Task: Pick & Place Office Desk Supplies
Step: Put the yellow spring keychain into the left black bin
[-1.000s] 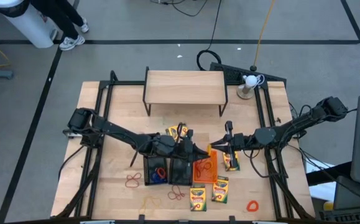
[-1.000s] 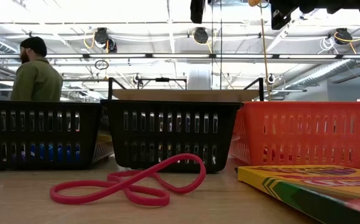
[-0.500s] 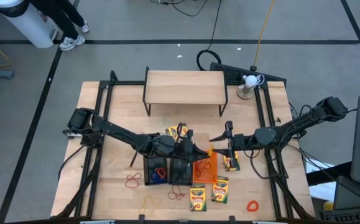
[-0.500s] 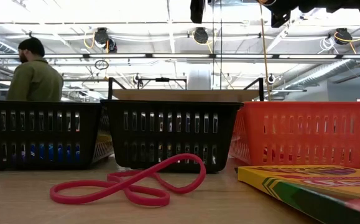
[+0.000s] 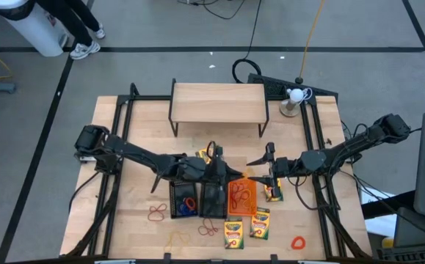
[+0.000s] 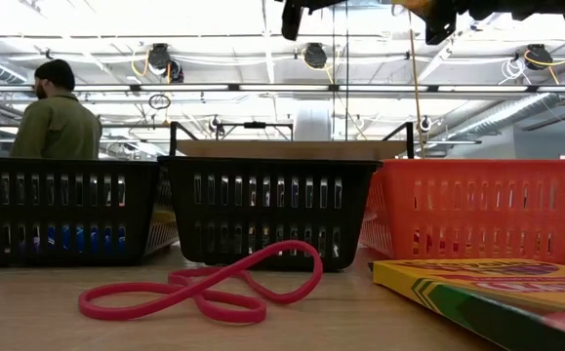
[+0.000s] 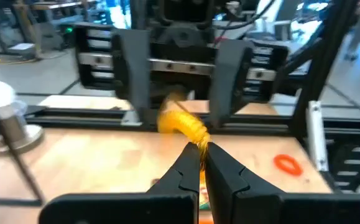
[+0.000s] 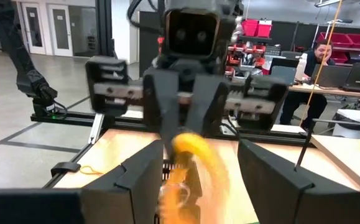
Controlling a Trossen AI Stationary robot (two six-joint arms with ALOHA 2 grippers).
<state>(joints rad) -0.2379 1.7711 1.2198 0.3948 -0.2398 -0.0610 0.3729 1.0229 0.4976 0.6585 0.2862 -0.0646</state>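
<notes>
At frame centre, above the orange tray [image 5: 241, 196], the left gripper [image 7: 202, 163] pinches a limp, feather-light yellow rubber band [image 7: 181, 123] — best held anywhere along its loop — facing the right gripper [image 5: 265, 167], fingers spread wide.

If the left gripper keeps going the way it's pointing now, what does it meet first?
Most likely the right gripper, facing it with its fingers apart. The left gripper is shut on a yellow rubber band hanging between them; depth is unclear.

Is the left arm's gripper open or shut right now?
Shut: the left gripper has its dark fingers pinched together on a yellow-orange rubber band.
</notes>
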